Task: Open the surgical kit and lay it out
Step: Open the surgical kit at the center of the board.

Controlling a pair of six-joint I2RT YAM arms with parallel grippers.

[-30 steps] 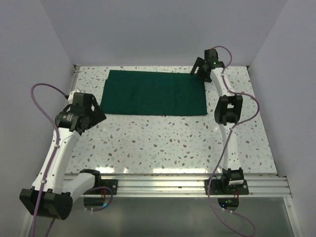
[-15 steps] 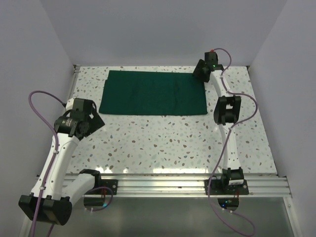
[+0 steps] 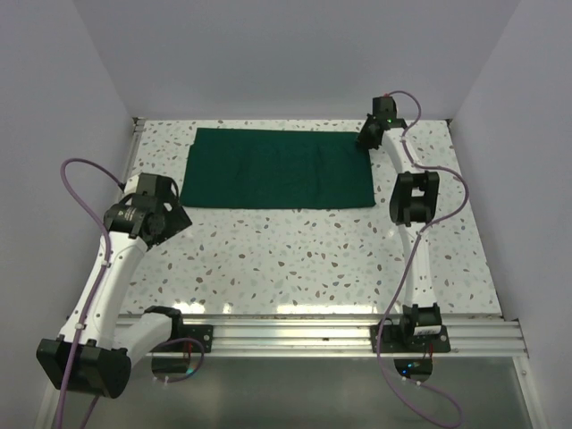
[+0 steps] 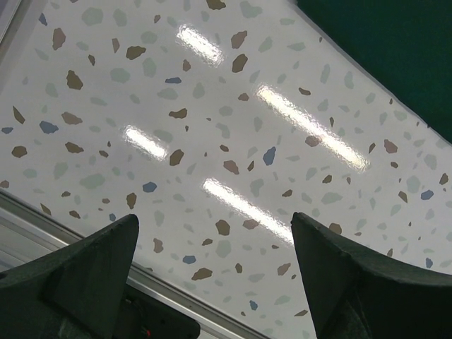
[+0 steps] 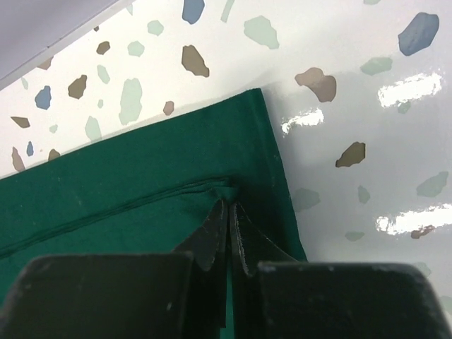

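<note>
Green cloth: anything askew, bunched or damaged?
Nothing looks damaged or spilled. The green cloth lies flat on the table. The only oddity is by its far right corner, where a small ridge of fabric is bunched up because the right gripper is shut on it.

Illumination is bright, even and comes from overhead. In the top external view the speckled table (image 3: 295, 259) is uniformly lit, with a pale reflection band along its near edge beside the aluminium rail (image 3: 295, 335). The dark green cloth (image 3: 277, 168) has low contrast, and its creases are barely resolved. In the left wrist view, four elongated glare streaks cross the glossy tabletop, and the left gripper (image 4: 213, 219) appears dark and defocused. In the right wrist view, glare patches lie at the right. The right gripper (image 5: 228, 210) is near-black and soft-edged; the cloth hem is sharp.
</note>
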